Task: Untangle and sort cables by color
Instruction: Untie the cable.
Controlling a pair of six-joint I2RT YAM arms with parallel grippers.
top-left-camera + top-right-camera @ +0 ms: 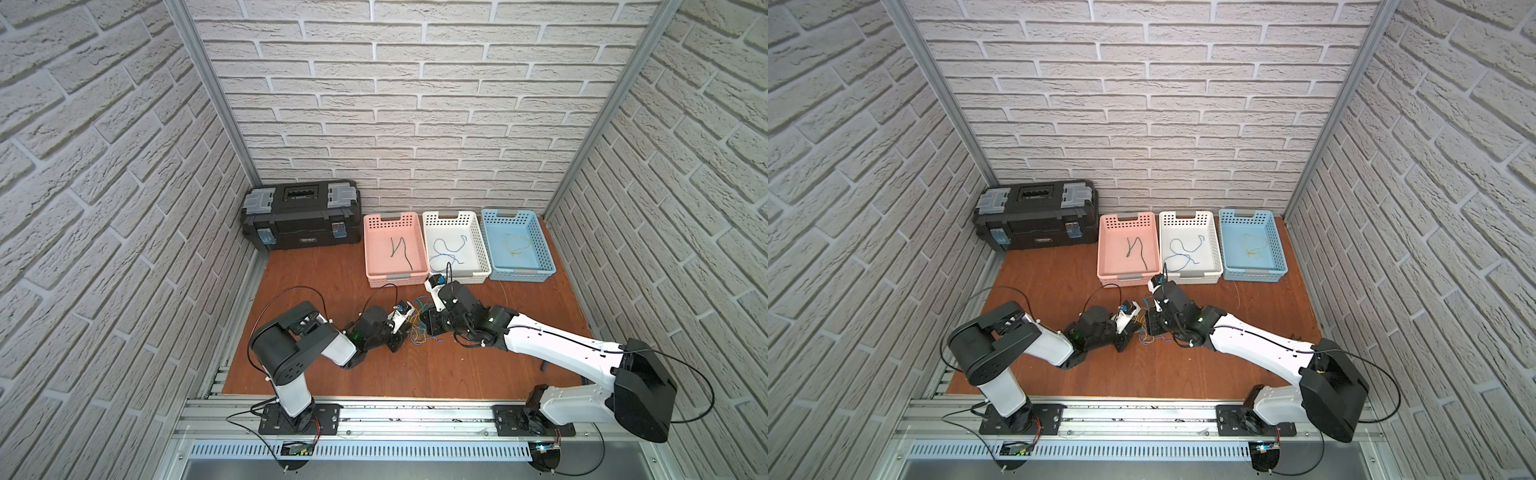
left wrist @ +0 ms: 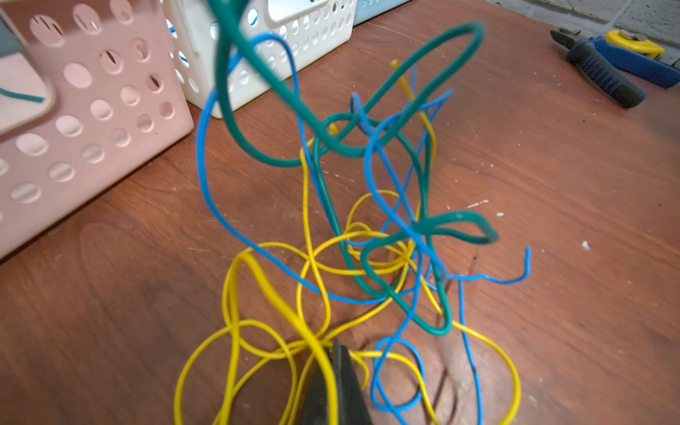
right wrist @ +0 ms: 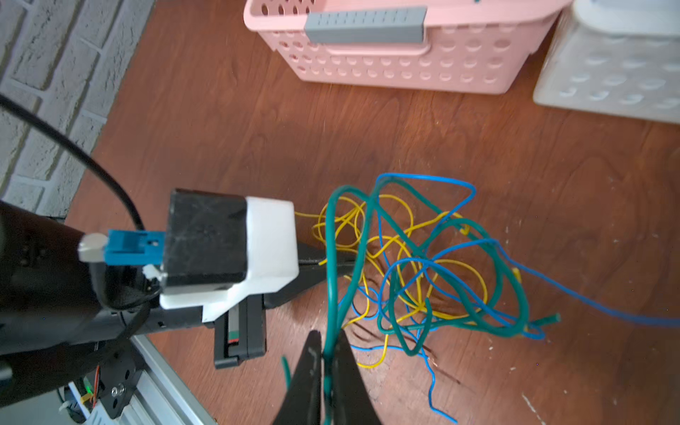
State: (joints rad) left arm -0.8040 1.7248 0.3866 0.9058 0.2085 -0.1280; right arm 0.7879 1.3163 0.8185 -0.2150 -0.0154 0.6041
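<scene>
A tangle of yellow, blue and green cables [image 1: 417, 330] lies mid-table in both top views [image 1: 1144, 330]. My left gripper [image 2: 336, 353] is shut on a yellow cable [image 2: 268, 290] at the tangle's left edge. From the right, my right gripper [image 3: 328, 342] is slightly open around a green cable [image 3: 333, 257], which rises in a loop above the heap. The two grippers face each other closely across the tangle. Green cables [image 1: 401, 249] lie in the pink basket [image 1: 376, 278], blue ones [image 1: 446, 249] in the white basket [image 1: 478, 249], and a yellow one [image 1: 517, 245] in the blue basket [image 1: 544, 253].
The three baskets stand in a row at the back of the brown table [image 1: 332, 365]. A black toolbox [image 1: 301, 218] sits at the back left. Pliers [image 2: 603, 70] with dark and blue handles lie by the right wall. Brick walls close in three sides.
</scene>
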